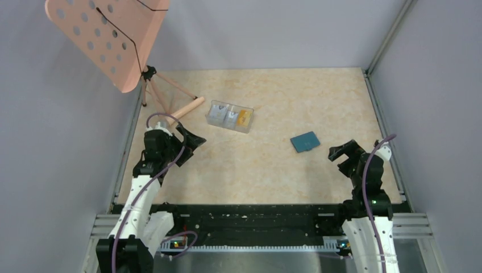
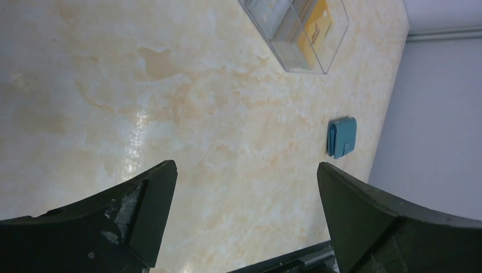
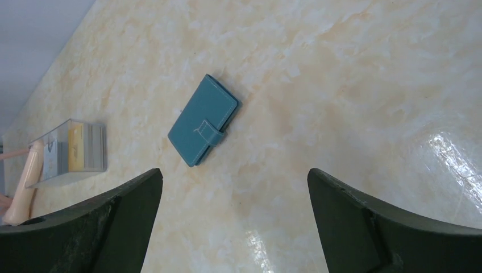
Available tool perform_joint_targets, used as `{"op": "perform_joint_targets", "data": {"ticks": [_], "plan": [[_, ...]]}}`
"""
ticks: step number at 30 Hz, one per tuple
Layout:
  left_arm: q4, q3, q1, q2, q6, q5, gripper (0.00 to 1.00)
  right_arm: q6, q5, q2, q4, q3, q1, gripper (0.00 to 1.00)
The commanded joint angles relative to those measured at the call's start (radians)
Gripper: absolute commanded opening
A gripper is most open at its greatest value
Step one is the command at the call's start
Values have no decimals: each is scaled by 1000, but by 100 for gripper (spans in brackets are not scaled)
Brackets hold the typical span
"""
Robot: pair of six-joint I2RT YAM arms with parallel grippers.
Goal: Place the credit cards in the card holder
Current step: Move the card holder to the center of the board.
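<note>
Beige tabletop (image 1: 273, 170) | left hand (image 2: 245, 176) wide | right hand (image 3: 234, 176) wide | card holder (image 3: 203, 116) tab (image 3: 211, 132): wrist views, not overhead

Pink perforated music stand (image 1: 102, 40) at far left, clear compartment box (image 1: 229, 126) near its legs, marbled beige tabletop (image 1: 273, 170).

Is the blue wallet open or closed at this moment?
Closed: the wallet lies folded flat, with its tab wrapped over the front edge.
</note>
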Motion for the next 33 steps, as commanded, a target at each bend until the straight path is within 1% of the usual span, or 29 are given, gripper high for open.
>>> {"op": "perform_joint_targets", "data": {"ticks": [1, 5, 9, 10, 12, 14, 17, 20, 24, 30, 33], "plan": [[-1, 52, -2, 29, -4, 119, 99, -24, 3, -10, 2, 35, -2, 99], [-54, 75, -1, 48, 16, 140, 99, -18, 23, -10, 7, 29, -3, 99], [-39, 49, -1, 71, 5, 212, 99, -9, 21, -13, 9, 23, -1, 99], [-38, 42, 0, 82, 2, 244, 99, -11, 8, -15, 12, 18, -3, 99], [-37, 29, 0, 111, 26, 352, 99, -14, -13, -16, 20, 12, -2, 99], [-68, 28, -1, 118, 38, 401, 99, -13, -22, -16, 21, 11, -3, 99], [-105, 17, 0, 61, 63, 387, 99, -16, -41, -16, 21, 10, -3, 99], [-111, 19, 0, -8, 73, 332, 99, -16, -37, -18, 21, 8, -3, 99], [-102, 39, 0, -45, 70, 293, 99, -5, -55, -17, 18, 5, -2, 99], [-35, 50, 0, 21, 69, 331, 99, 12, -91, 9, 34, 0, -3, 99], [-16, 78, -1, 92, 114, 343, 99, 23, -101, 45, 68, -19, -2, 99]]}}
